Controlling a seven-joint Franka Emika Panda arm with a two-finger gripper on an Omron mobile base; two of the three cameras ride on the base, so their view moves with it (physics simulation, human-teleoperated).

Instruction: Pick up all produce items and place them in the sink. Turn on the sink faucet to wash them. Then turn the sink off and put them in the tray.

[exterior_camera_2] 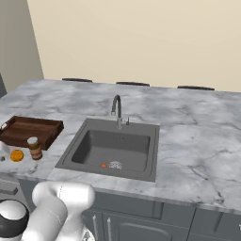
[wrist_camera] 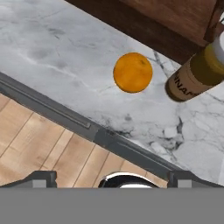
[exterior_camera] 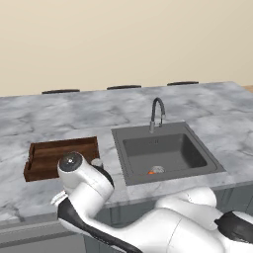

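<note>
Orange fruit sits nr counter edge beside jar, open marble round it; claw open

Veined grey marble counter, matt dark sink, dark metal faucet, brown wooden tray, smooth orange fruit.

Bare marble surrounds the orange fruit except the jar just beside it.
</note>
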